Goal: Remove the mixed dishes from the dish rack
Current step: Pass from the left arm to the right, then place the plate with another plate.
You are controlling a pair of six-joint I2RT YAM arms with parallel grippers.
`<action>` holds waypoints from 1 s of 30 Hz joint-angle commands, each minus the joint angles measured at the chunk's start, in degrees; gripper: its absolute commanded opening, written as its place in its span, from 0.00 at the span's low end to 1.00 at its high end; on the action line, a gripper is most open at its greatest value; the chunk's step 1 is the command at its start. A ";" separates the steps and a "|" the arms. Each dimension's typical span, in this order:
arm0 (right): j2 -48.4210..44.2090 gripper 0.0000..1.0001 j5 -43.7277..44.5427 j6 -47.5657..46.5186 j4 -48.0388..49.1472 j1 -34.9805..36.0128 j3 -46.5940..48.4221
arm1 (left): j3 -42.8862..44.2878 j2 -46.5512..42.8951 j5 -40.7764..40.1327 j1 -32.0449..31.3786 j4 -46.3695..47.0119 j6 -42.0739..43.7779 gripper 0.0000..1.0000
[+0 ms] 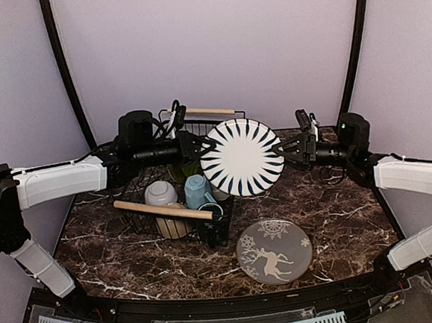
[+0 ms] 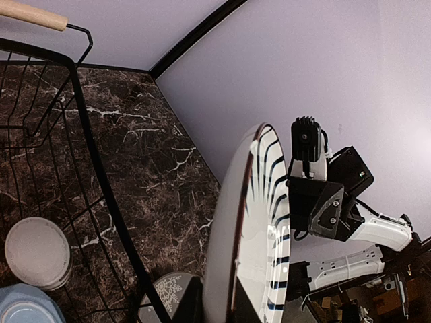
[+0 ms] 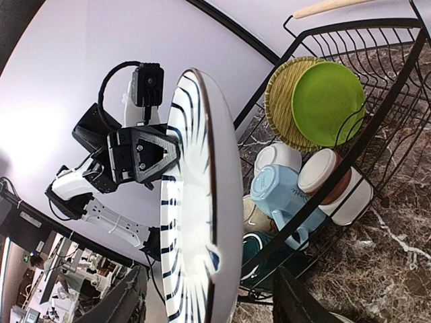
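Observation:
The black-and-white striped plate (image 1: 242, 157) hangs upright in the air to the right of the dish rack (image 1: 227, 205), between both grippers. My left gripper (image 1: 198, 149) is shut on its left rim; in the left wrist view the plate (image 2: 262, 222) stands edge-on between its jaws (image 2: 215, 306). My right gripper (image 1: 281, 152) is open, its jaws spread wide either side of the plate's right rim (image 3: 202, 202). In the rack are lime-green plates (image 3: 326, 101), a light blue mug (image 3: 283, 192), a brown-white cup (image 3: 330, 182), a dark green mug (image 3: 259, 252) and a white bowl (image 1: 160, 193).
A grey plate with a white deer pattern (image 1: 274, 250) lies flat on the marble table in front of the rack's right corner. The rack's near wooden handle (image 1: 164, 209) runs diagonally above a cream bowl (image 1: 172, 223). Purple walls stand close behind.

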 commanded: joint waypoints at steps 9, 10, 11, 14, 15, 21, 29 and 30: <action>3.22 0.26 -0.62 1.77 5.06 1.98 -1.35 | 6.32 0.25 -1.69 -2.49 -2.73 5.05 0.01; 3.04 0.23 -0.49 2.08 6.00 1.90 -1.86 | 6.81 0.19 -2.08 -2.55 -3.43 5.91 0.01; 2.69 0.20 -0.37 2.36 6.62 1.92 -2.24 | 6.95 0.13 -2.17 -2.56 -4.38 6.13 0.01; 2.11 0.05 -0.05 3.00 7.28 1.85 -2.94 | 7.00 0.15 -1.91 -2.57 -4.81 6.54 0.02; 1.97 0.00 -0.08 3.11 7.34 1.82 -3.06 | 7.04 0.27 -1.78 -2.57 -4.87 6.53 0.07; 0.27 0.00 -0.38 4.48 7.81 0.46 -3.80 | 7.28 0.46 -1.87 -2.56 -6.35 7.35 0.43; -9.35 0.00 -2.60 1.01 -2.08 -10.08 -5.72 | 8.52 -1.13 -4.30 -2.58 -10.87 11.28 0.88; -11.09 0.00 -2.48 -1.18 -6.21 -12.04 -5.73 | 8.59 -1.48 -5.19 -2.58 -11.95 12.13 0.90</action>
